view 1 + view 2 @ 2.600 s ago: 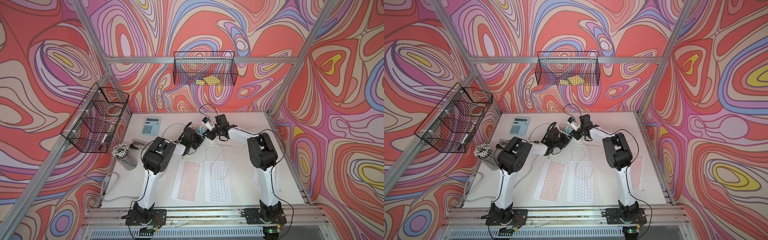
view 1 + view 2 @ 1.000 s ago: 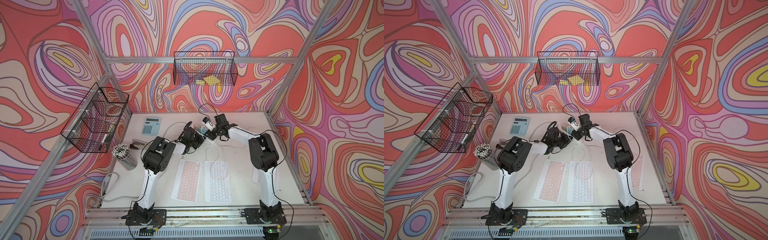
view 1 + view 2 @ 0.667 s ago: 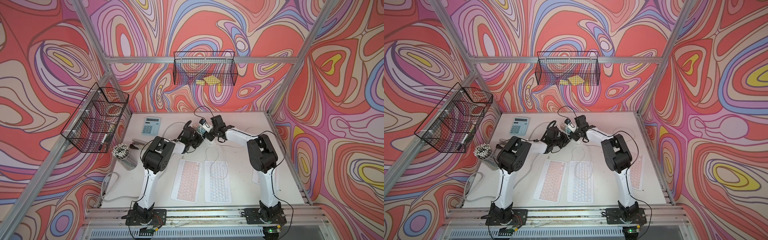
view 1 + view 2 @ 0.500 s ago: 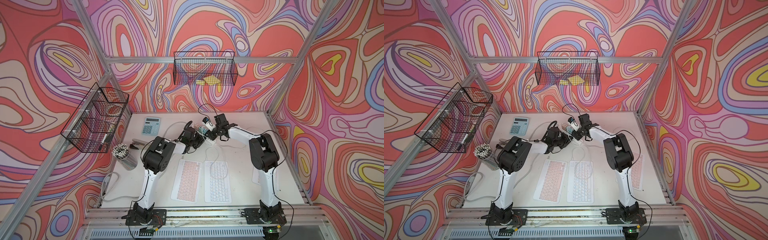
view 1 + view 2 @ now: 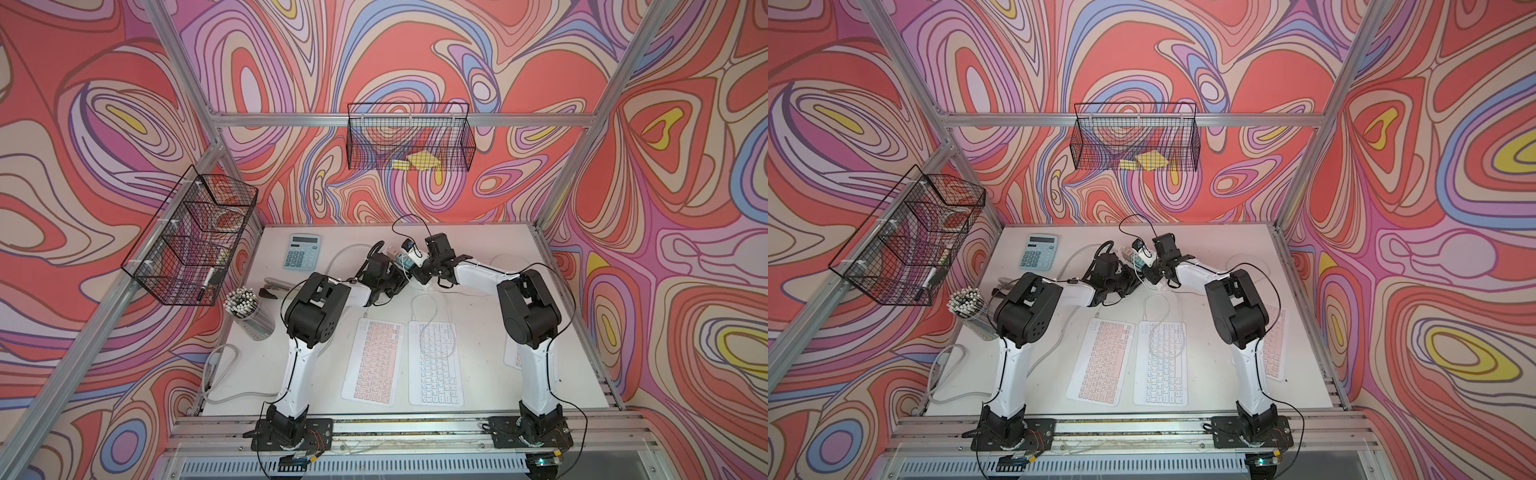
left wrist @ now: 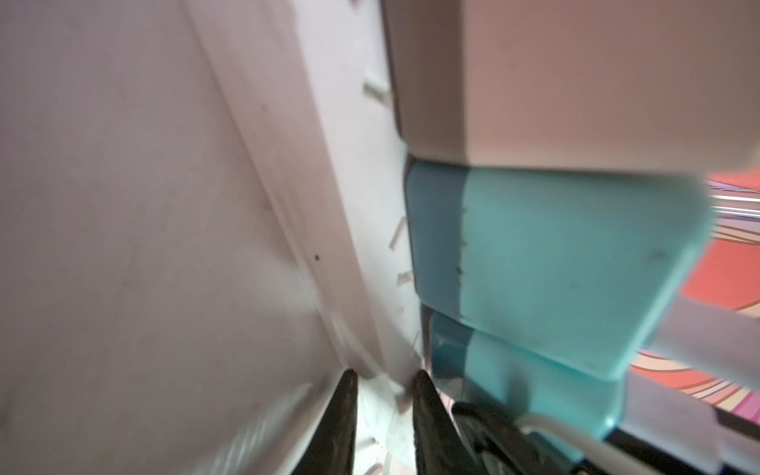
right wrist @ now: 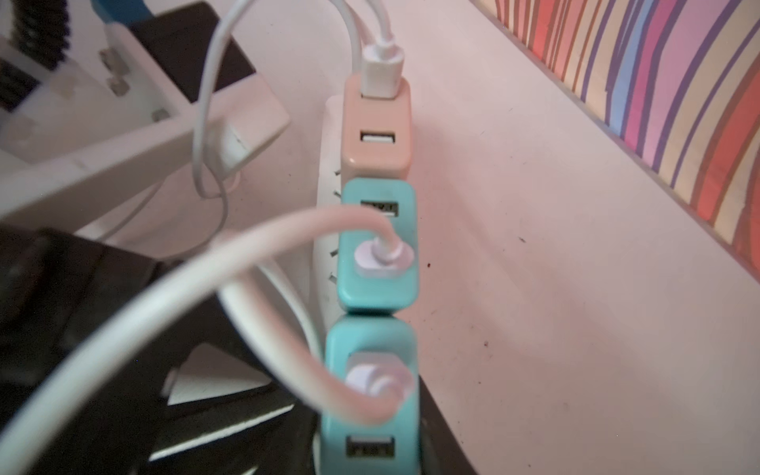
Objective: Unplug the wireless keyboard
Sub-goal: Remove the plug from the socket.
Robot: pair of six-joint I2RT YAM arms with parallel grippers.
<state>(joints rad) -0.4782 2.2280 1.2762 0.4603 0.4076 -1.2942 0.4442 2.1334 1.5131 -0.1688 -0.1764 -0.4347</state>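
Observation:
A pink keyboard (image 5: pixel 374 361) and a white keyboard (image 5: pixel 434 365) lie side by side at the front, with thin white cables (image 5: pixel 424 307) running back to a white power strip (image 6: pixel 329 205). The strip carries a beige charger (image 7: pixel 376 127) and two teal chargers (image 7: pixel 376 246). My left gripper (image 6: pixel 382 382) is part open at the strip's edge, its dark fingers (image 6: pixel 345 415) either side of it. My right gripper (image 7: pixel 372 444) is shut on the nearest teal charger (image 7: pixel 372 341), which has a white plug in it. In both top views the grippers (image 5: pixel 409 272) (image 5: pixel 1142 274) meet at the strip.
A third keyboard (image 5: pixel 512 353) lies partly under the right arm. A blue calculator (image 5: pixel 302 250), a stapler (image 5: pixel 272 291) and a cup of pens (image 5: pixel 247 307) stand at the left. Wire baskets (image 5: pixel 191 237) (image 5: pixel 409 137) hang on the walls. A grey cable (image 5: pixel 220 365) lies front left.
The right gripper shifted slightly left with the charger and cables, then came back and shifted slightly left again. The left gripper has stayed at the strip.

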